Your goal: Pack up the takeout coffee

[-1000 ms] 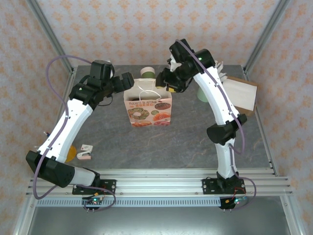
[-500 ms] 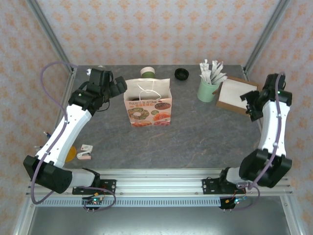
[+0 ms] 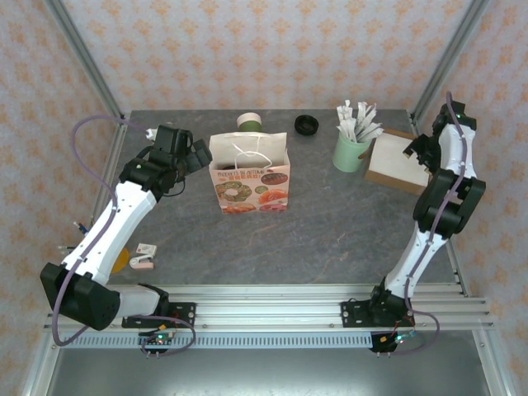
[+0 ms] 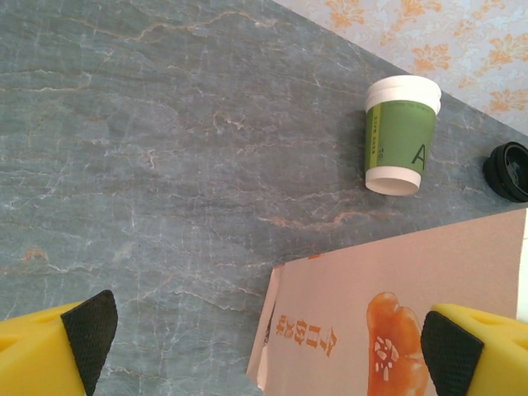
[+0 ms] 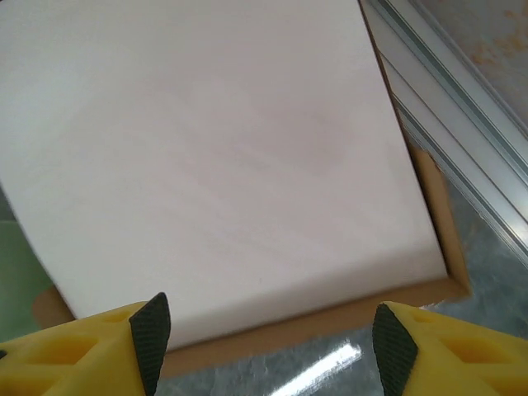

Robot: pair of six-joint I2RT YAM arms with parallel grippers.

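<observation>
One takeout coffee cup (image 3: 249,122) with a dark green band and cream rim lies on its side behind the printed paper bag (image 3: 248,176). It also lies on its side in the left wrist view (image 4: 400,136), beyond the bag (image 4: 396,322). A round black lid (image 3: 307,124) lies apart to its right on the table (image 4: 507,171). My left gripper (image 3: 198,153) hovers open beside the bag's left side, with nothing between its fingertips (image 4: 271,342). My right gripper (image 3: 417,150) is open at the far right over a white napkin stack (image 5: 206,148).
A mint-green cup of white-wrapped sticks (image 3: 352,147) stands left of the brown tray (image 3: 388,178) that holds the napkins; the tray's rim (image 5: 330,318) is under the right fingers. A small pink-white item (image 3: 144,258) and a yellow piece (image 3: 120,257) lie near the left arm. A metal frame rail (image 5: 450,157) runs beside the tray.
My right arm has swung from the bag's top right corner out to the napkin tray at the far right, uncovering the black lid. The left gripper has shifted slightly beside the bag.
</observation>
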